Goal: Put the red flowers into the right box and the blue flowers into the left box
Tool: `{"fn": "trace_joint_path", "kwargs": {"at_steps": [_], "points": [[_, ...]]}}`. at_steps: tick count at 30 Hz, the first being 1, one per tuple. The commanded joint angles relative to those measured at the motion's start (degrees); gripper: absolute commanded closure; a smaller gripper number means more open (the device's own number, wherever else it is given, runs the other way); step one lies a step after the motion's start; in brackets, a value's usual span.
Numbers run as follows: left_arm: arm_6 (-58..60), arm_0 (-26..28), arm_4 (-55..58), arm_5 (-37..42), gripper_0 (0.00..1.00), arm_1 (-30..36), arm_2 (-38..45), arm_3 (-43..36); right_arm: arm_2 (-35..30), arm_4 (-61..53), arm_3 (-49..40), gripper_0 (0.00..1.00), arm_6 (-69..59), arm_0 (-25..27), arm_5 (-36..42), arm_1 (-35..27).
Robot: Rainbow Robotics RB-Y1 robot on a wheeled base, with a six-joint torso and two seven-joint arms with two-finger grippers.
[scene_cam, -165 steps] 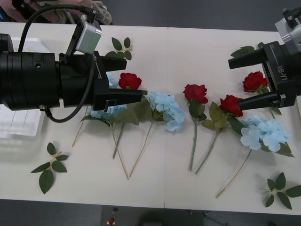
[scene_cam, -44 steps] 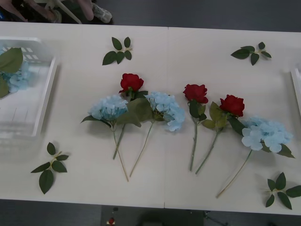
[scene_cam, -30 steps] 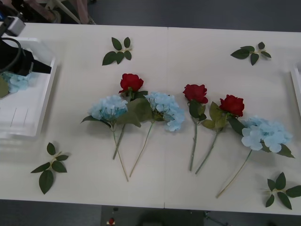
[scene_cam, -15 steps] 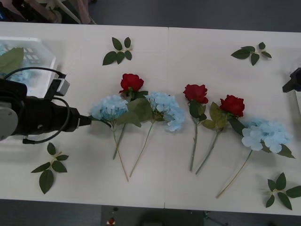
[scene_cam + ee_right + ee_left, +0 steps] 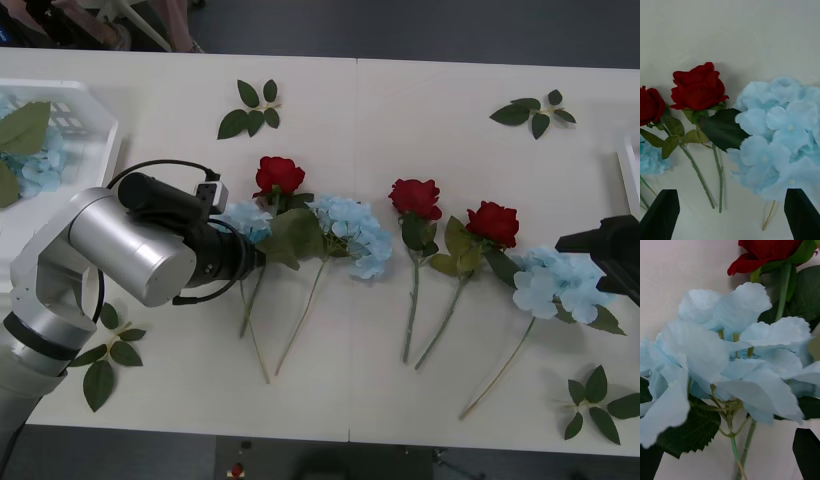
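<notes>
Desk: I see a white desk with green leaf sprigs scattered near its edges.
Blue flowers: pale petal clusters; three lie across the desk, one sits in the left box.
Red flowers: three deep red blooms in the row.
Left tool: fingers spread, right at the leftmost blue head.
Right tool: fingers apart, over the rightmost blue head, near the right box.

Silver-grey cylindrical left arm, black wrist section, looping black cable, black fingers
</notes>
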Motion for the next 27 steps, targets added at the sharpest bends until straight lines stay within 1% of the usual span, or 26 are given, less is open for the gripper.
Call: {"fn": "trace_joint_path", "kwargs": {"at_steps": [1,3,5,6,7,8,9,11,14,18,20,24,25,27], "points": [[1.2,-4.7,-2.7,-3.5,0.0,-0.6,-3.4,6.4,0.5,3.0,0.0,0.18,-0.7,3.5,-5.0,2.8],[1.2,-4.8,-3.2,-5.9,0.16,-1.1,-3.7,8.6,0.7,5.1,0.2,0.18,-0.7,4.6,-5.8,3.9],[0.9,-4.9,-3.3,-9.1,0.57,-1.2,-4.4,11.0,1.4,7.4,1.3,0.18,-0.5,4.8,-5.9,5.2],[1.0,-5.0,-3.3,-9.6,0.69,-1.2,-4.6,11.6,1.7,7.9,1.5,0.18,-0.4,4.8,-6.2,5.4],[1.0,-5.3,-3.3,-10.6,0.87,-1.2,-5.3,12.5,2.8,9.1,2.1,0.18,-0.1,4.8,-7.0,5.4],[1.0,-5.6,-3.3,-11.0,0.95,-1.2,-5.7,13.0,3.9,10.0,2.3,0.18,0.0,4.8,-7.9,5.4],[1.0,-6.0,-3.5,-11.1,0.99,-1.2,-6.3,13.5,5.7,11.2,2.9,0.18,0.1,4.6,-10.1,5.4],[1.1,-6.4,-4.0,-11.0,0.99,-1.2,-6.6,13.5,9.0,12.6,3.7,0.18,0.2,3.8,-13.2,5.3],[0.9,-6.4,-4.1,-11.0,1.0,-0.8,-6.6,13.5,15.3,15.4,6.2,0.18,0.3,0.1,-17.0,5.6],[0.7,-6.4,-4.3,-11.0,1.0,0.0,-6.6,13.3,20.4,17.9,9.7,0.18,0.4,-3.2,-18.8,7.2],[0.7,-6.6,-4.5,-11.0,1.0,1.2,-6.3,11.9,22.4,19.6,11.3,0.18,0.5,-4.7,-19.1,8.0],[0.9,-6.8,-0.8,-11.0,1.0,7.5,-4.5,4.5,25.3,22.1,13.7,0.18,0.6,-7.2,-19.3,9.6],[0.9,-6.9,2.2,-9.8,1.0,11.0,-2.9,0.7,26.1,22.8,14.2,0.18,0.6,-8.0,-19.3,10.2],[0.7,-6.9,6.0,-6.9,1.0,15.9,0.2,-4.0,26.4,23.5,14.9,0.18,0.6,-8.5,-19.3,11.0]]}}
